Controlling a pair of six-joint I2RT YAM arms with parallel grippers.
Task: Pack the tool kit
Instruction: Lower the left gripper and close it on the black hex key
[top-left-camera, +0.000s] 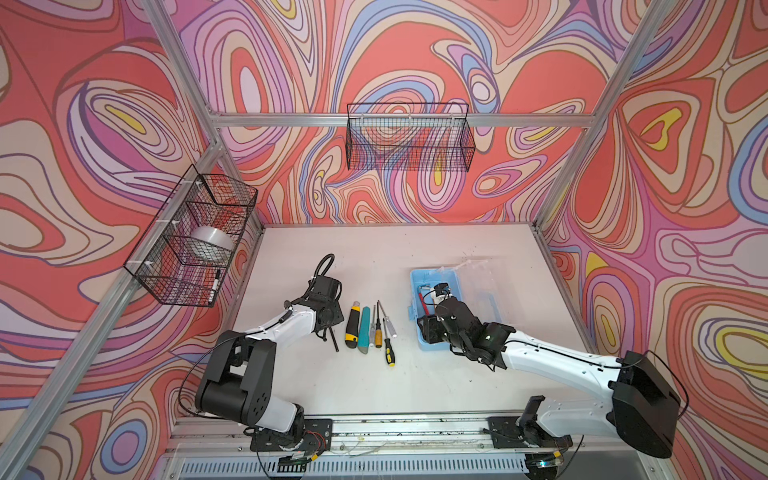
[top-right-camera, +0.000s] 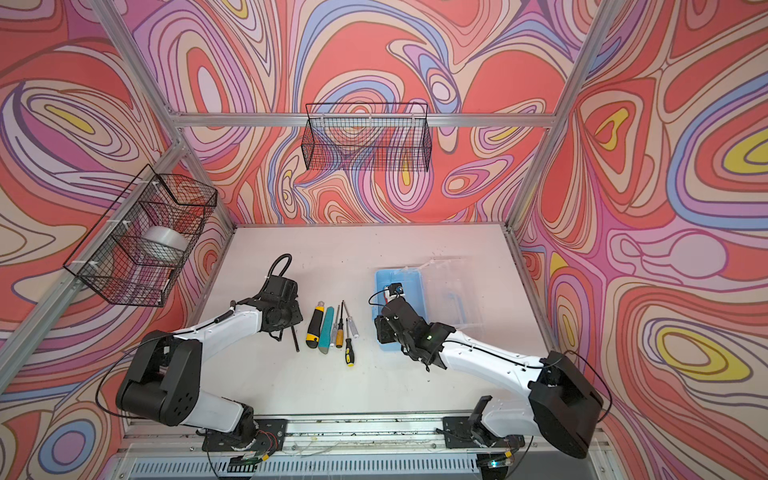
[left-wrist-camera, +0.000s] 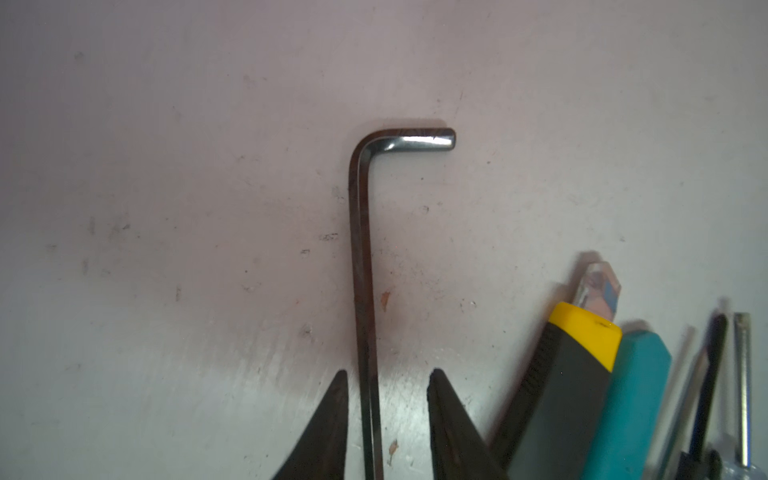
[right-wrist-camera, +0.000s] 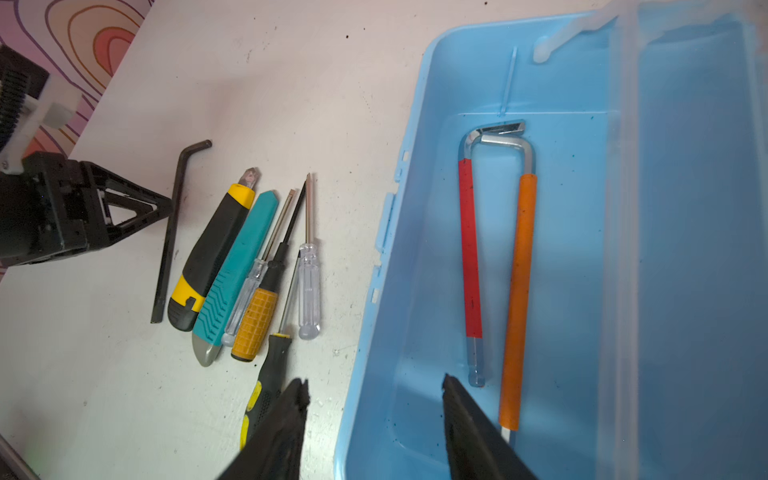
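Black hex key (left-wrist-camera: 359, 266) lies left of the blue box (right-wrist-camera: 415, 291); I hold my left gripper (left-wrist-camera: 388, 372) astride it, jaws apart, ready to clamp; my right gripper (right-wrist-camera: 374, 380) hovers open-jawed, empty, above the box rim.

Walls (top-left-camera: 415, 62) of swirling red, lilac and yellow fill the upper picture behind aluminium rails (top-left-camera: 291, 119), with a black wire basket (top-left-camera: 174, 286) at left, a second basket (top-left-camera: 409, 141) at top centre, and a scuffed white table (top-left-camera: 415, 249) below.
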